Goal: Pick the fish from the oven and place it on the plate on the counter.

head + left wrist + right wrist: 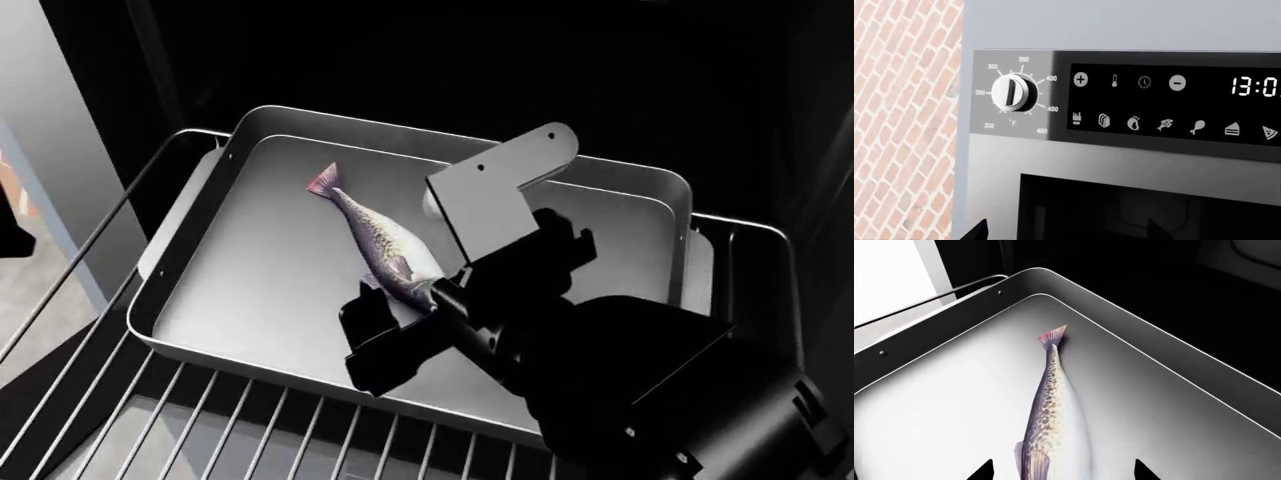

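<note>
The fish [371, 233] lies flat on the grey metal tray [227, 290] on the wire rack [200, 425] inside the dark oven [400, 60], its pink tail pointing deeper in. My right gripper [454, 285] is open over the fish's head end, one finger on each side, and hides the head. In the right wrist view the fish [1051, 415] runs between the tips of the right gripper [1063, 472]. My left gripper [1069, 232] is open with nothing in it, facing the oven's control panel [1154, 100]. The plate and the counter are out of view.
A temperature dial [1013, 91] and a lit clock [1254, 86] sit on the control panel, above the dark opening [1121, 210]. A brick wall [901, 125] stands beside the oven. The tray's raised rim [1134, 305] surrounds the fish.
</note>
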{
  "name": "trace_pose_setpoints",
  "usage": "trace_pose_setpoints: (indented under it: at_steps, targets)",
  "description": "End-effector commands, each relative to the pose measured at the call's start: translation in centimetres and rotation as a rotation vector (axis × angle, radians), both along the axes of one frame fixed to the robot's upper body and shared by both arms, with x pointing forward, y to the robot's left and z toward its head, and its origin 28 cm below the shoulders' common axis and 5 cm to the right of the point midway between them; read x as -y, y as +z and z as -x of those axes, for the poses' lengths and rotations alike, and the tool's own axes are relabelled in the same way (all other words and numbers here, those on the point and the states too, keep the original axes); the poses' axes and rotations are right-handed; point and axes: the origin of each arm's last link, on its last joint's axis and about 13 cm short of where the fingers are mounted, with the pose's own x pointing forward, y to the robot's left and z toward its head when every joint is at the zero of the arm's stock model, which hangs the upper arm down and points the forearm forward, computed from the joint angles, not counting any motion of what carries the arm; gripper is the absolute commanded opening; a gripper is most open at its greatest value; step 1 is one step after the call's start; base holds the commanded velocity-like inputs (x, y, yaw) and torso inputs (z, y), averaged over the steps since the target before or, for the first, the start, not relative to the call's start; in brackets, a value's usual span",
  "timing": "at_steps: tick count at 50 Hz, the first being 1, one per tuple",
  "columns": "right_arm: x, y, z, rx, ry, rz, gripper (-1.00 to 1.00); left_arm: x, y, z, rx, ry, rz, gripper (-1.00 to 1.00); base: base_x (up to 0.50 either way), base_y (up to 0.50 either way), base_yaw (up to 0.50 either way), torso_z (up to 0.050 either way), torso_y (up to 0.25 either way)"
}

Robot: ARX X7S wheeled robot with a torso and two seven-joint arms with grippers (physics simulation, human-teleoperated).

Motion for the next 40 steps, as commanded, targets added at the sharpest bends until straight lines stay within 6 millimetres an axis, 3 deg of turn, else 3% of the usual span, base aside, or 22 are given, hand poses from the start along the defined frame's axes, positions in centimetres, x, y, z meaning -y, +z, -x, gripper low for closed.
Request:
trace_pose_setpoints:
  at_steps: [1, 40]
  targets:
    - [0.07, -0.20, -0.02, -0.011, -0.002, 0.002, 1.00, 0.06, -0.05, -0.10, -0.003, -0.004, 0.000, 1.00, 0.00, 0.00, 0.00, 0.000, 0.000]
    - [0.00, -0.86, -0.08, -0.028, -0.005, 0.002, 1.00, 0.16, -0.42, -0.15, -0.014, -0.007, 0.007, 1.00, 0.00, 0.00, 0.00, 0.000, 0.000]
